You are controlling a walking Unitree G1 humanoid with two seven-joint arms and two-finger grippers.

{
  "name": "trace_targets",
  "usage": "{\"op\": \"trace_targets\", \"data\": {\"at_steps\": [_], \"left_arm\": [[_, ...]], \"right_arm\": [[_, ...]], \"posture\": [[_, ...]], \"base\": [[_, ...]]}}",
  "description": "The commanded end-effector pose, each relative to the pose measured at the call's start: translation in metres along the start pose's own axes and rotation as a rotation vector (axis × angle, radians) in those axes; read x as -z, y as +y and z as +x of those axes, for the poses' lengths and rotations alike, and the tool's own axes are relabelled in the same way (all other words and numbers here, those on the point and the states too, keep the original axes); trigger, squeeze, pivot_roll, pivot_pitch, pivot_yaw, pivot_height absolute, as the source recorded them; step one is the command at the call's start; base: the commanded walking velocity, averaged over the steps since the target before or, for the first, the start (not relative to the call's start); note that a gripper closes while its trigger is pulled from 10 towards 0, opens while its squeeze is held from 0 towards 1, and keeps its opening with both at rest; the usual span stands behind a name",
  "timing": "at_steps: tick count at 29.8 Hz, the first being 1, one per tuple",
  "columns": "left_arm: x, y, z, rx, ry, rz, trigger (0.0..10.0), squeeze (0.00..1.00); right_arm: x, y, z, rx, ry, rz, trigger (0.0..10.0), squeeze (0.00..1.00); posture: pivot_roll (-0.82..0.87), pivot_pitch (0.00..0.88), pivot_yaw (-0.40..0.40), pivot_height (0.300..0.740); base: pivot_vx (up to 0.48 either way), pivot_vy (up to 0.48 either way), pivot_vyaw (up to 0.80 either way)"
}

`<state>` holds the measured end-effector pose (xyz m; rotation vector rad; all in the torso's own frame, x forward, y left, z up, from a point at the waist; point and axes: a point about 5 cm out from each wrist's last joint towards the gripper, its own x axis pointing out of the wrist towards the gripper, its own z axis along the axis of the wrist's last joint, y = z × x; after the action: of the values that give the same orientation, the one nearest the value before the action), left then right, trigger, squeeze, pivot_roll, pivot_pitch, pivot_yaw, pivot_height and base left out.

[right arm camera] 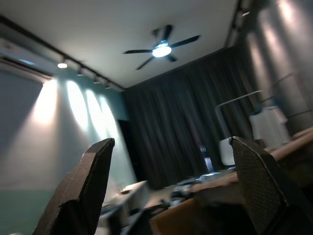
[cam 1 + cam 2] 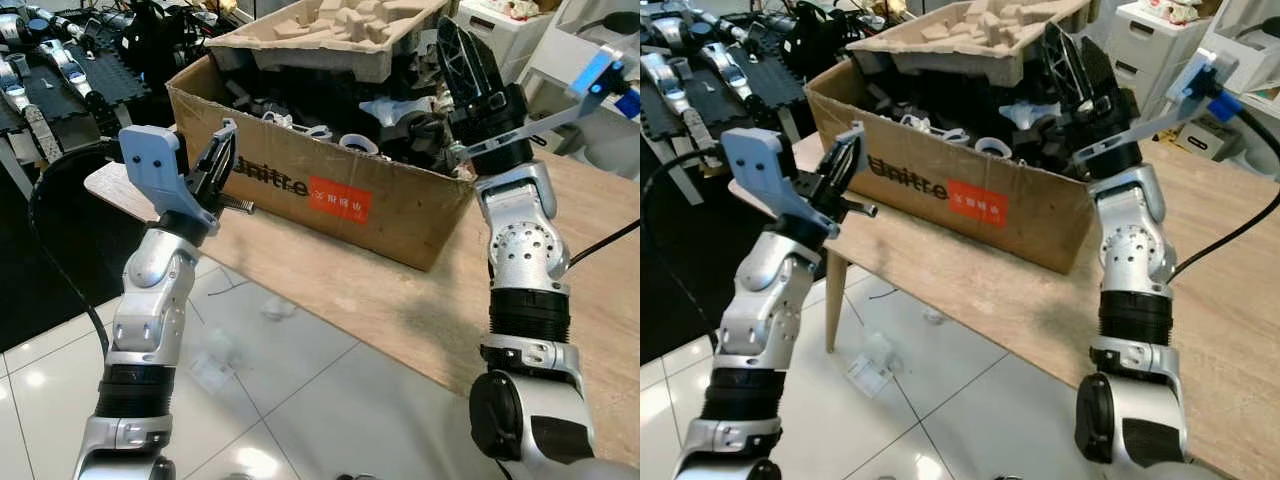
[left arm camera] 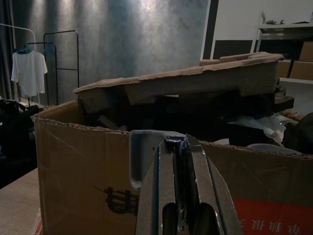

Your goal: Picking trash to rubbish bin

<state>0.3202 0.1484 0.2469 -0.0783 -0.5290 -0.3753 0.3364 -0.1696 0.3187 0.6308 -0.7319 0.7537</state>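
Observation:
A brown cardboard box (image 2: pixel 300 195) with a red label stands on a wooden table (image 2: pixel 400 300). It is heaped with black parts, white plastic scraps and a pulp tray (image 2: pixel 330 35) on top. My left gripper (image 2: pixel 224 140) is shut with a light grey plastic piece held between its fingertips, and it is raised just in front of the box's left front corner. The left wrist view looks along the shut left gripper (image 3: pixel 179 142) at the box wall (image 3: pixel 83 166). My right gripper (image 2: pixel 462 40) is open and points upward above the box's right end. The right wrist view has the open right gripper (image 1: pixel 171 144) facing the ceiling.
Crumpled clear plastic (image 2: pixel 872 370) and a smaller white scrap (image 2: pixel 933 317) lie on the tiled floor under the table edge. Black foam mats with robot parts (image 2: pixel 60 70) are at the far left. White drawers (image 2: pixel 1150 40) stand behind the box.

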Motion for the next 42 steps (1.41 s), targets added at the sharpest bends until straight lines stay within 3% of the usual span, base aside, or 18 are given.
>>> {"op": "trace_targets", "data": {"at_steps": [1, 7, 10, 17, 23, 34, 42], "left_arm": [[-0.005, -0.003, 0.001, 0.026, -0.017, 0.009, 10.0, 0.0], [-0.004, -0.01, 0.002, 0.054, -0.02, -0.011, 10.0, 0.0], [-0.005, -0.024, 0.004, 0.122, -0.033, -0.045, 10.0, 0.0], [-0.004, -0.042, 0.003, 0.205, -0.037, -0.099, 10.0, 0.0], [-0.01, -0.066, 0.001, 0.399, -0.056, -0.187, 10.0, 0.0], [-0.021, -0.061, -0.002, 0.444, -0.09, -0.226, 10.0, 0.0], [-0.023, -0.058, -0.001, 0.443, -0.099, -0.232, 10.0, 0.0]], "right_arm": [[0.002, 0.01, -0.002, -0.072, 0.011, 0.038, 10.0, 0.0], [0.005, 0.021, -0.006, -0.157, 0.038, 0.085, 10.0, 0.0], [0.006, 0.029, -0.009, -0.24, 0.07, 0.119, 10.0, 0.0], [0.009, 0.034, -0.012, -0.271, 0.106, 0.126, 10.0, 0.0], [0.012, 0.051, -0.024, -0.396, 0.15, 0.189, 10.0, 0.0], [-0.002, 0.065, -0.036, -0.517, 0.088, 0.297, 10.0, 0.0], [-0.004, 0.065, -0.035, -0.515, 0.065, 0.316, 10.0, 0.0]], "posture": [[0.13, 0.058, -0.052, 0.74], [0.13, 0.052, -0.057, 0.74], [0.11, 0.046, -0.067, 0.74], [0.11, 0.046, -0.069, 0.74], [0.09, 0.048, -0.059, 0.74], [0.09, 0.051, -0.053, 0.74], [0.09, 0.051, -0.053, 0.74]], "base": [[0.0, 0.0, 0.0], [0.0, 0.0, 0.0], [0.0, 0.0, 0.0], [0.0, 0.0, 0.0], [0.0, 0.0, 0.0], [0.0, 0.0, 0.0], [0.0, 0.0, 0.0]]}}
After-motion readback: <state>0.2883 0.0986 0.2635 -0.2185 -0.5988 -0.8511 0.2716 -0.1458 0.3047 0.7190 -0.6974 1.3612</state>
